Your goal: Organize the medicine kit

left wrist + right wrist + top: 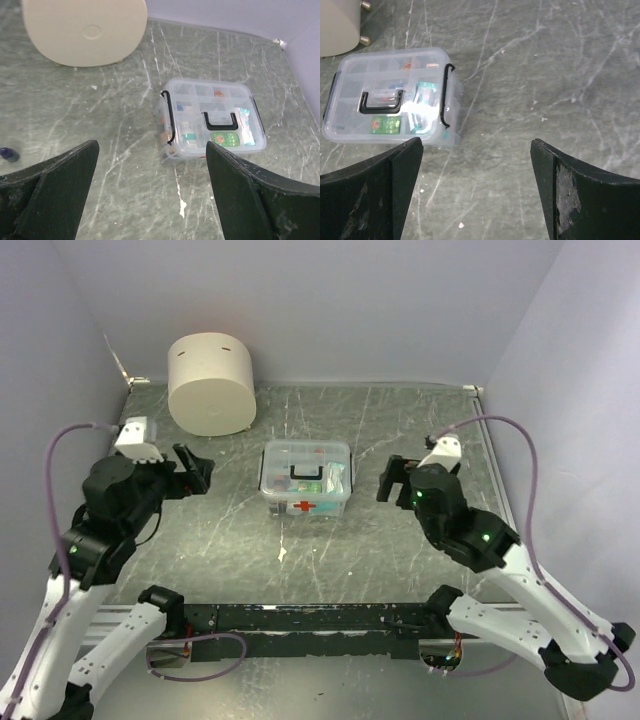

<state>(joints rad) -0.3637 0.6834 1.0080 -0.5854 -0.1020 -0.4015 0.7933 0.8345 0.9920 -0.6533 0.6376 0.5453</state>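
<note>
The rounded-cornered, clear plastic medicine kit, with a black handle on its lid and a red cross on its near side, is sitting lid-on around the middle of the grey-green marbled tabletop. Coloured packets are showing through its compartments. The left gripper is hanging near the kit's left side, its black fingers spread apart and gripping nothing. The right gripper is hanging near the kit's right side, fingers likewise parted and empty. Neither is touching the kit. A large cream cylinder is lying on its side at the far left, apart from the kit.
</note>
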